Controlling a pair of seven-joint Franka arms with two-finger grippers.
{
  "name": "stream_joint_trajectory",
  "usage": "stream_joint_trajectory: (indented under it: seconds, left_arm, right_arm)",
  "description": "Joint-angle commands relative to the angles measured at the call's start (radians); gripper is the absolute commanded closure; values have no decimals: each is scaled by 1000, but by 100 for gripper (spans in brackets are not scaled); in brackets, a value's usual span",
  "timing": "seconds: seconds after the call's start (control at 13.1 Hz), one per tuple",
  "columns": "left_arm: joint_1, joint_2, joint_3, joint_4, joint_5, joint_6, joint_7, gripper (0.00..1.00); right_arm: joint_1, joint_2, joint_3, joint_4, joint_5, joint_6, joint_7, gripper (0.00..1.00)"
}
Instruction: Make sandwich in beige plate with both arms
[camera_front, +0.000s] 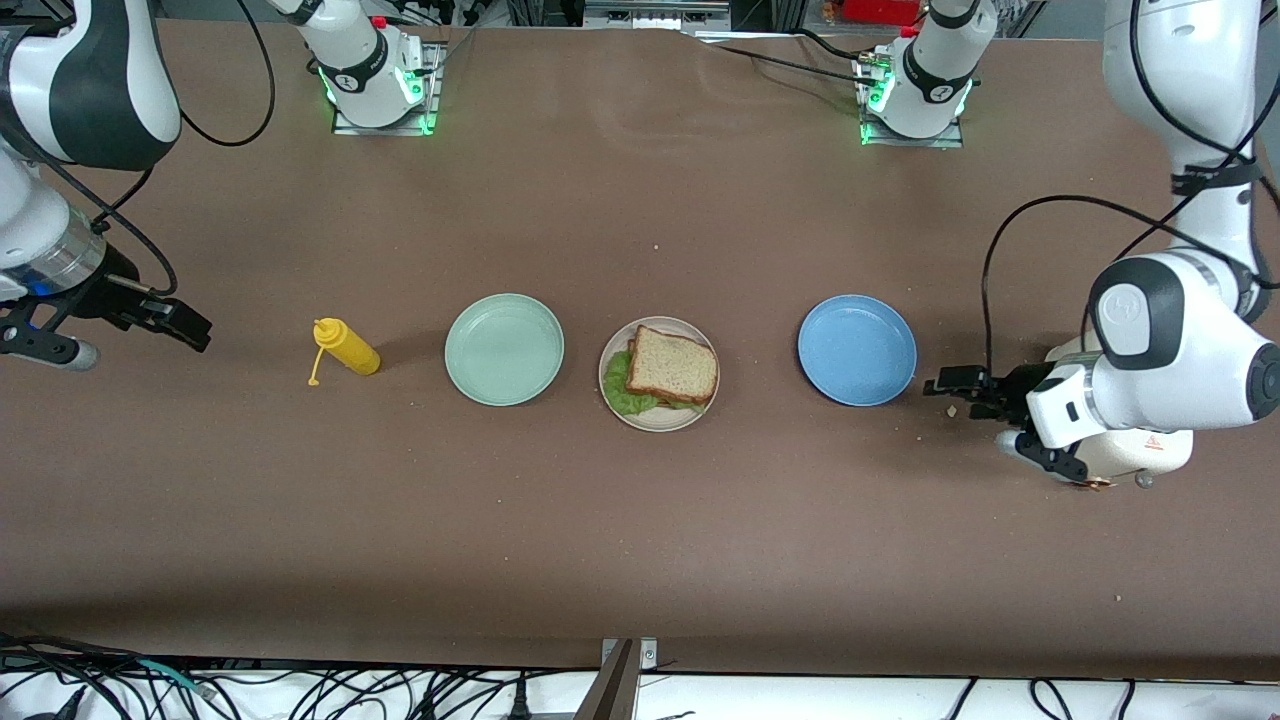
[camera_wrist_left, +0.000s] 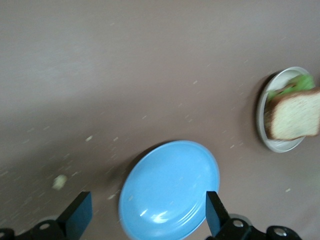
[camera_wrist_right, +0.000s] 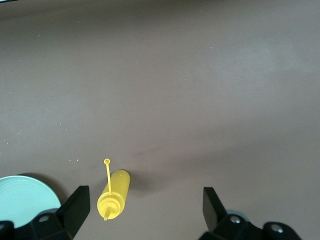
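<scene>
Sandwich (camera_front: 668, 372): two brown bread slices with green lettuce (camera_front: 625, 392) sticking out at the edge; sits on the beige plate (camera_front: 660, 419), at the middle of the brown table (camera_front: 640, 520).

Green plate (camera_front: 504, 349): bare, just beside the beige plate toward the right arm's end.

Blue plate (camera_front: 857, 350): bare, beside the beige plate toward the left arm's end.

Yellow bottle (camera_front: 346, 347): standing upright beside the green plate, cap strap loose, toward the right arm's end.

Left gripper (camera_front: 955, 392): well above the table just beside the blue plate, at the left arm's end; fingers (camera_wrist_left: 80, 212) spread wide, holding nothing.

Right gripper (camera_front: 185, 325): over bare table at the right arm's end, well apart from the bottle; fingers (camera_wrist_right: 77, 204) spread wide, holding nothing.

Crumbs (camera_wrist_left: 60, 181): scattered on the table near the blue plate.
</scene>
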Motion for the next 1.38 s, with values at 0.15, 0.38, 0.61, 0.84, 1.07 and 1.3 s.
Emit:
stream_joint_trajectory:
  seconds: [0.15, 0.38, 0.61, 0.84, 1.07, 1.3]
  left_arm:
    - [-9, -122, -8, -9, 293, -88, -232, 0]
    - [-16, -144, -16, -4, 411, -152, -334, 0]
    - [-61, -144, -19, 28, 566, -210, -444, 0]
    - [-68, -144, -17, 45, 580, -235, -447, 0]
    - [-68, -145, -31, 86, 547, -260, -454, 0]
    - [-64, -145, -33, 114, 490, -264, -455, 0]
  right_arm:
    - [2, -4, -9, 5, 108, 3, 8, 0]
    - [2, -7, -9, 4, 106, -8, 7, 0]
    - [2, -7, -9, 4, 106, -8, 7, 0]
    - [2, -7, -9, 4, 103, -7, 7, 0]
    - [2, -5, -9, 4, 103, -5, 2, 0]
    - [2, -5, -9, 2, 103, -7, -1, 0]
